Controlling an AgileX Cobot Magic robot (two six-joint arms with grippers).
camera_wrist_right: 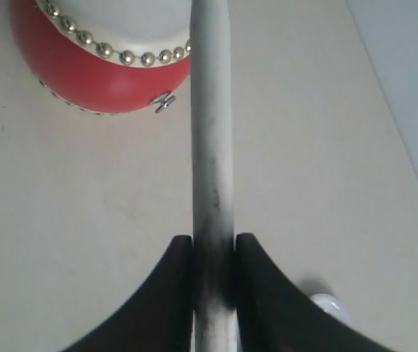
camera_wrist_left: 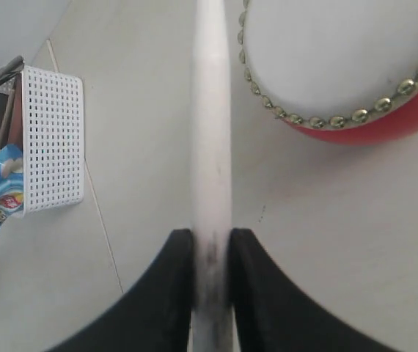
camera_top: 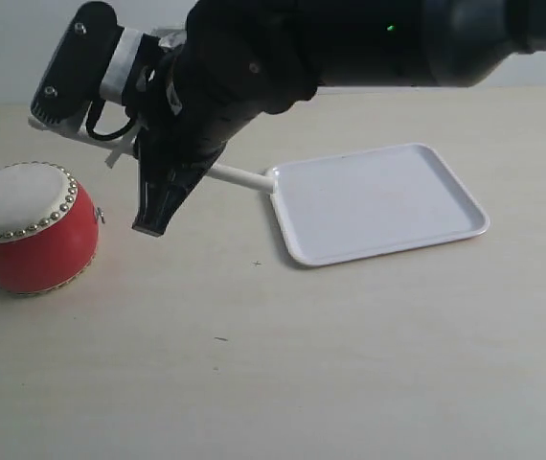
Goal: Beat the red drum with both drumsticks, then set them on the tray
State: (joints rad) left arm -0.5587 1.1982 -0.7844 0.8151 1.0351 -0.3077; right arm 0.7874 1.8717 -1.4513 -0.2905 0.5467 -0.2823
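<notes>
With the left claw (camera_wrist_left: 210,235) clamped on the left drumstick (camera_wrist_left: 213,132) beside the red drum (camera_top: 34,244) and the right claw (camera_wrist_right: 214,240) clamped on the right drumstick (camera_wrist_right: 210,110) pointing toward its rim, the beating seems in hand, while the tray (camera_top: 378,201), nearby on the desk (camera_top: 350,364), holds neither stick yet.

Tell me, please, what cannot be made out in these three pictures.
Left wrist view: the left drumstick tip, cut off by the top edge.
Right wrist view: the right drumstick tip, cut off likewise.
Exterior view: drumstick middle, hidden behind the black arm.
Both wrist views: much of the red drum, beyond the edges.
</notes>
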